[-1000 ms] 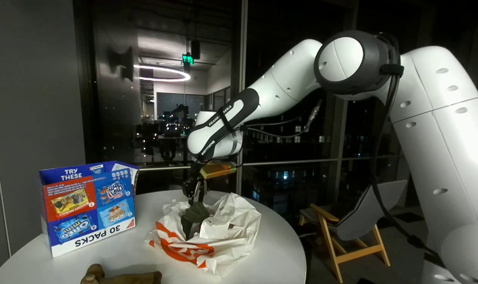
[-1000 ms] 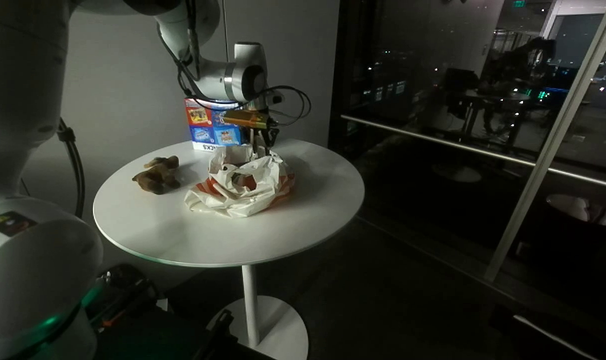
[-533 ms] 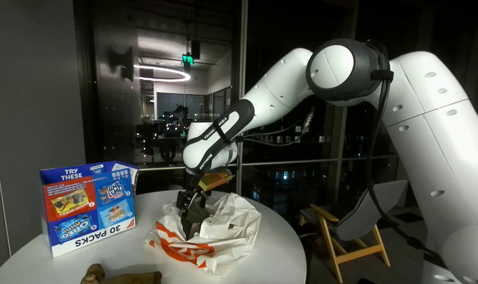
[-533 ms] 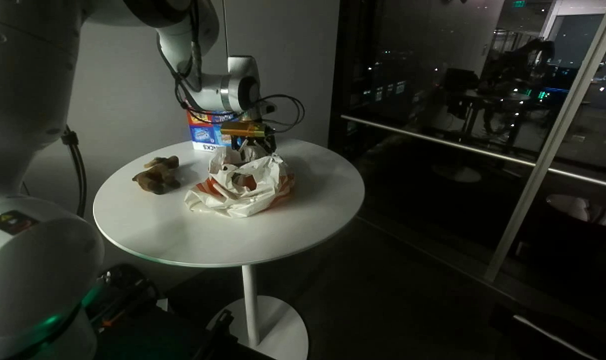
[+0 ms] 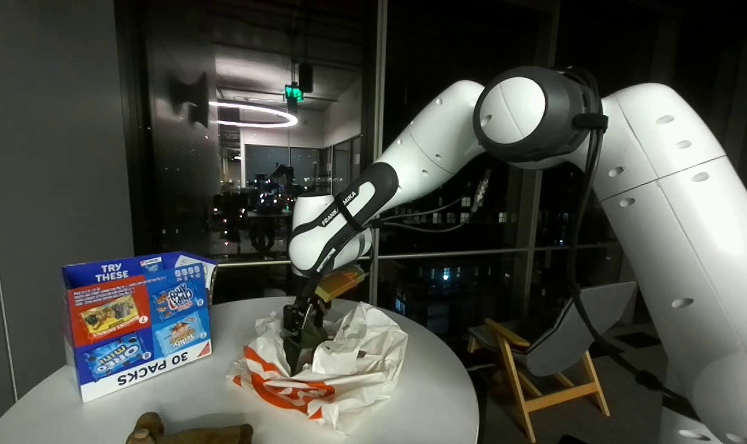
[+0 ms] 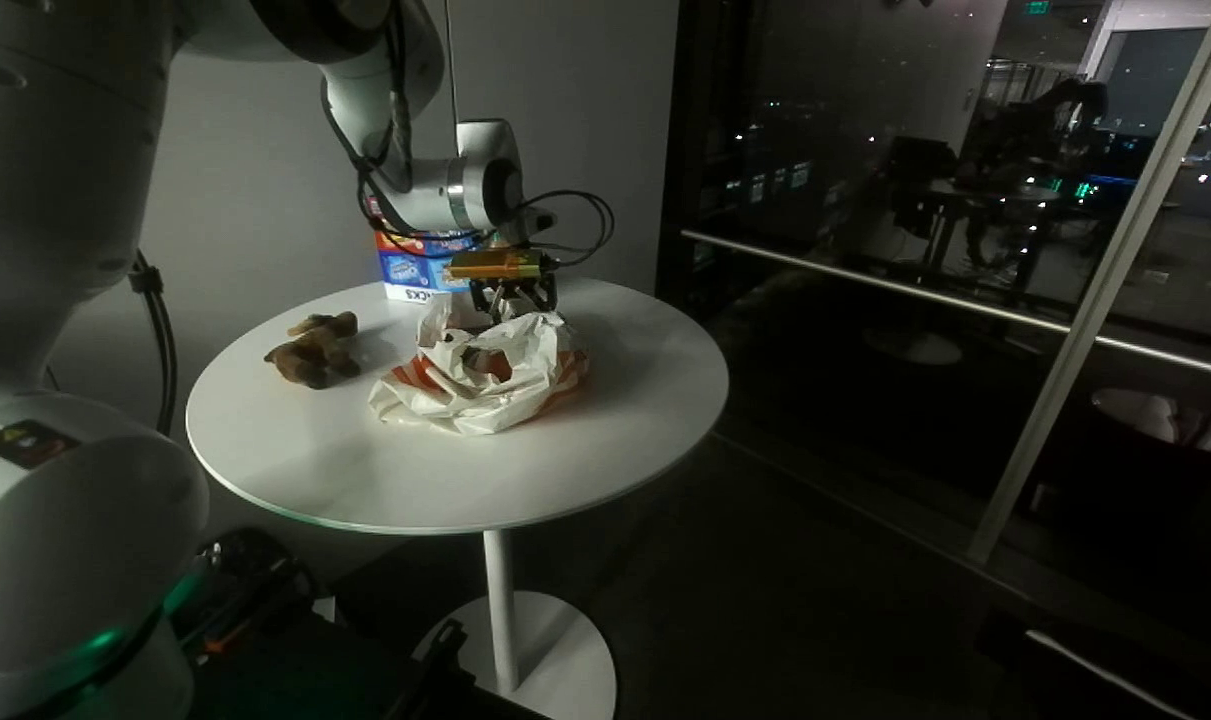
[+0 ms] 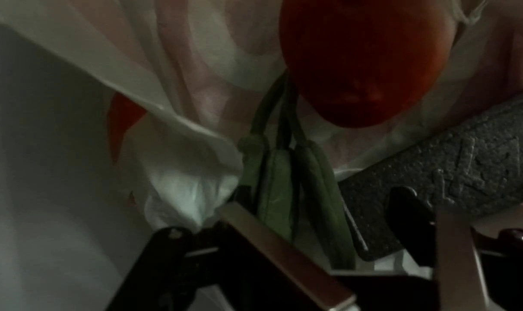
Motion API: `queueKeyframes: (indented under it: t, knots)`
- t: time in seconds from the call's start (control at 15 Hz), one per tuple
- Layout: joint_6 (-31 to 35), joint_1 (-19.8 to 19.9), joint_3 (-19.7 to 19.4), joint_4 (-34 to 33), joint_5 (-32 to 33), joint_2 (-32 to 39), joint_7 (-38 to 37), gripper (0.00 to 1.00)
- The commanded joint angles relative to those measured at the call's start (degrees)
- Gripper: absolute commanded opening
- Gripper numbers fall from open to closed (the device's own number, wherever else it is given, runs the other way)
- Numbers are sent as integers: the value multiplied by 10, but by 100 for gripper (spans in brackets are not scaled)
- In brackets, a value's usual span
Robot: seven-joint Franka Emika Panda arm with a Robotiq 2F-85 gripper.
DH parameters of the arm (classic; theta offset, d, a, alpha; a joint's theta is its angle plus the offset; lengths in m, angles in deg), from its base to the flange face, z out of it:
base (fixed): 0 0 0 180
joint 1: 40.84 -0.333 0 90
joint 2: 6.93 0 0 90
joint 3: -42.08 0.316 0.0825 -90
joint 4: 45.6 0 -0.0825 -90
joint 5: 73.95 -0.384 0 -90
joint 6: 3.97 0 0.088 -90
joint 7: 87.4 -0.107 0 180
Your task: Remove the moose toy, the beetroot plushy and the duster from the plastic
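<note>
Two targets, the beetroot plushy (image 7: 365, 65) and duster (image 7: 451, 172), lie inside the plastic bag (image 5: 367, 385); the gripper (image 7: 373, 259), jaws spread at the green leaves (image 7: 278, 190), should centre there and pinch no plastic.

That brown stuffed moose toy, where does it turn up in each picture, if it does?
In an exterior view: the moose toy is at the bottom edge, left of centre, partly cut off.
In an exterior view: the moose toy shows whole on the left part of the round white table.
Wrist view: not in it.
Shared landmark: the white plastic bag with orange-red print, seen in all three.
</note>
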Motion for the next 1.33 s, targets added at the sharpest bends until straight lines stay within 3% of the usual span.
queueKeyframes:
  t: [0.0,0.27,0.47,0.6,0.67,1.27]
  knots:
    - [0,5,3,-13,-2,3,22,51]
    - [8,8,1,-7,-1,-2,27,21]
    - [11,11,2,-5,-3,-6,29,5]
    - [14,13,3,-3,-6,-12,29,1]
    - [15,17,8,0,-14,-18,33,6]
    - [74,50,44,28,-115,-140,91,7]
